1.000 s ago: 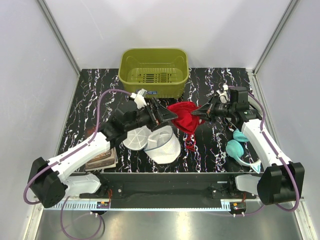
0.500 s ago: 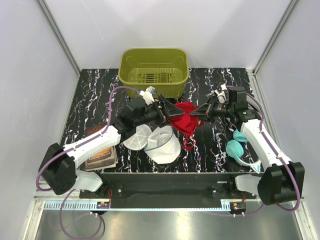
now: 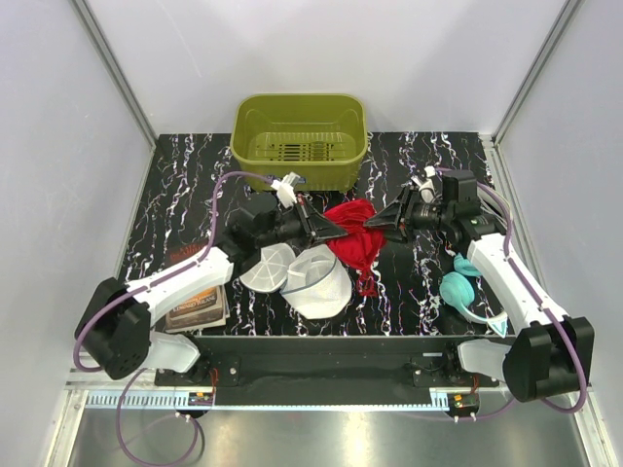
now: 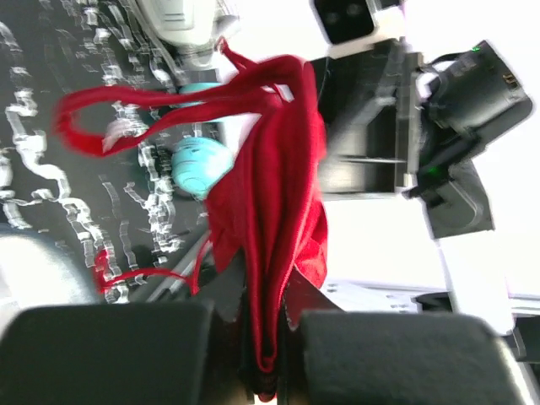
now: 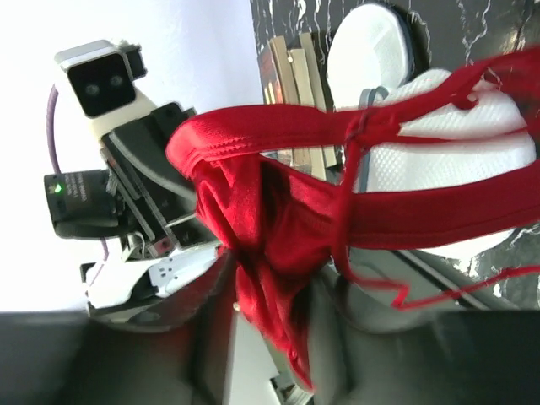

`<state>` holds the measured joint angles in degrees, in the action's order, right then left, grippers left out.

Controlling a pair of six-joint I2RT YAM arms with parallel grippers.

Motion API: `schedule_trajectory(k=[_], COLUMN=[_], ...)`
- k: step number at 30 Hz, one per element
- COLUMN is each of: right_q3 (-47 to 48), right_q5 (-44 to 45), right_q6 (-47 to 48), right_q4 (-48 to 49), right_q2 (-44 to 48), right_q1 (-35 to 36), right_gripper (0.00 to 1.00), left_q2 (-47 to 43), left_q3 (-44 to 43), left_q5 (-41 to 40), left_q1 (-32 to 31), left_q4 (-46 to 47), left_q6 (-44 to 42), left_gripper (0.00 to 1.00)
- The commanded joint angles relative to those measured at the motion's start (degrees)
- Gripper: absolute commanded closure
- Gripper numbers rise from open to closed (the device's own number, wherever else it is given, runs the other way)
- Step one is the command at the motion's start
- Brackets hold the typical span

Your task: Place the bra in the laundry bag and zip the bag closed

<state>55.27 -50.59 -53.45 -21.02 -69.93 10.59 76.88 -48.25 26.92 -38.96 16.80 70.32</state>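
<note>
Up over the middle of the table [image 3: 419, 165]: bra [image 3: 356, 245] hangs clear of the surface, strung between the two arms, with its loose end and a strap drooping toward the tabletop.
Left gripper [image 3: 341, 233]: clamped on one edge of the bra. Its wrist cam shows a fold of red cloth squeezed flat between the fingers.
Right gripper [image 3: 376, 224]: opening up on the bra from the other side, with a thicker wad of cloth between its fingers.
Laundry bag [image 3: 316, 282]: white mesh pouch sitting on the table, just to the near-left of the hanging bra. There's a dark rim arc on top, but I can't tell if the mouth is properly open.
Neighbours: white dish [image 3: 268, 269] right against the bag's left side, book [image 3: 200, 306] further left, olive basket [image 3: 300, 141] at the back, teal thing [image 3: 458, 289] by the right arm.
How it'll handle: my guess is super light and totally floppy, with no shape of its own, so it sags wherever gravity says. Cloth grips fine, it's not slippery, and nothing's breakable.
Where to grab: the thick body cloth or a seamed edge. Thin straps are the trap imo, since they dangle and could snag on a finger or the zipper.
Bag itself: probably stiff-faced but light enough to skate when the zipper gets tugged, so pinning it with one arm seems smart.
</note>
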Motion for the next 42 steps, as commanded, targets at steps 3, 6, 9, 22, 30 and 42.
schedule_trajectory(k=[3, 6, 9, 22, 30, 42], right_q3=[0.8, 4.39, 8.26, 3.62, -0.95, 1.95], right_q5=[-3.38, -2.24, -0.57, -11.81, -11.11, -13.48], right_q6=[4.91, 13.33, 21.42, 21.37, 14.61, 12.23], right_q4=[-6.83, -16.4, -25.81, -25.92, -21.27, -15.63], right_q2=[4.27, 4.45, 5.15, 10.95, 16.4, 14.12], right_q1=[0.66, 0.66, 0.66, 9.78, 11.91, 15.69], right_gripper=[0.37, 0.24, 0.06, 0.01, 0.0, 0.0], left_q2=[-4.72, -4.28, -4.99, -7.89, -6.57, -7.01], left_q3=[-7.11, -10.98, -11.87, -19.42, -24.17, -23.82], left_q5=[4.79, 8.57, 13.66, 27.48, 30.21, 30.91], left_q1=[1.52, 2.83, 3.89, 4.51, 3.89, -1.03], left_q4=[-18.51, -28.1, -31.37, -42.89, -46.06, -46.06], left_q6=[-18.62, -26.8, -31.9, -51.51, -51.96, -49.76], left_gripper=[1.0, 1.0, 1.0, 1.0, 1.0, 1.0])
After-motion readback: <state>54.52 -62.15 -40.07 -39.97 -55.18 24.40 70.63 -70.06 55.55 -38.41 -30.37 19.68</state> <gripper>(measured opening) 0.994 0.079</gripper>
